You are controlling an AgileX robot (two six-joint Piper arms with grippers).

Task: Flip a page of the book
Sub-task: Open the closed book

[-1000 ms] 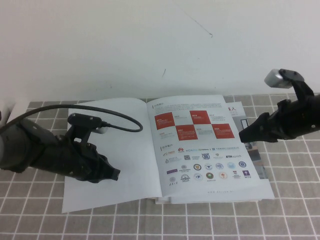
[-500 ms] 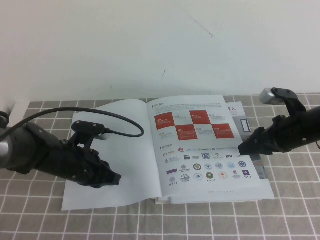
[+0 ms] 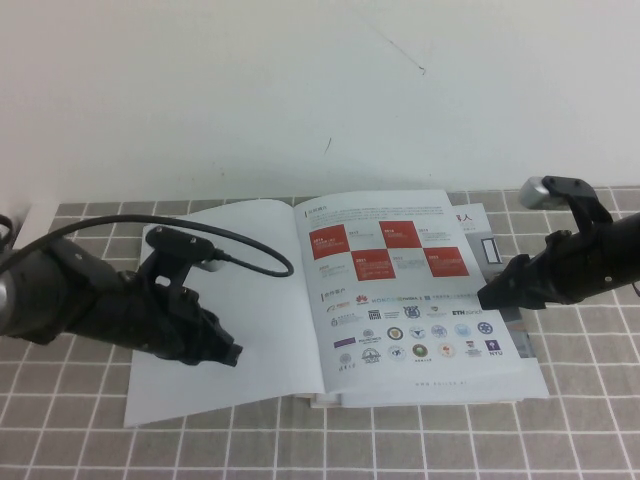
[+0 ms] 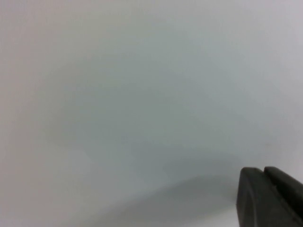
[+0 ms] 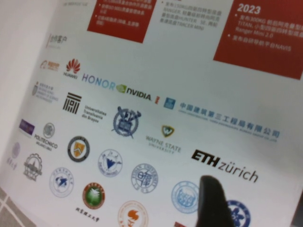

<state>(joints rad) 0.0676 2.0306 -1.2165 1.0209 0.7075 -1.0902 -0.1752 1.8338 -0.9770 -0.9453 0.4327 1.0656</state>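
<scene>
The book (image 3: 400, 300) lies open on the checked table (image 3: 580, 420), spine roughly at the middle of the high view. The page (image 3: 405, 290) to be turned is the right-hand leaf, with red squares above and rows of small logos below. It lies flat, with no corner or edge lifted. The left-hand leaf (image 3: 250, 300) is blank white. A larger printed piece (image 3: 490, 245) sticks out from under the book at its right edge.

Progress: judged as not started in any visible sense. The page has not been raised, curled or carried across the spine. Everything remains to do: getting an edge up, swinging the leaf over, laying it on the blank side.

Left tool (image 3: 228, 352): low over the blank leaf, near its lower middle. In the left wrist view two dark finger ends (image 4: 270, 196) sit side by side with no gap between them, so it reads as closed on nothing. Whether it presses on the paper cannot be settled.

Right tool (image 3: 488, 297): at the right edge of the page, level with the logo rows. The right wrist view shows one dark fingertip (image 5: 214, 201) over the logos near "ETH zürich".

Hard to make out:
- The second finger of the right tool is cut off at the frame edge, but the tool is part open.
- Contact between that fingertip and the page is unclear.
- The left wrist view is almost all featureless white paper.
</scene>
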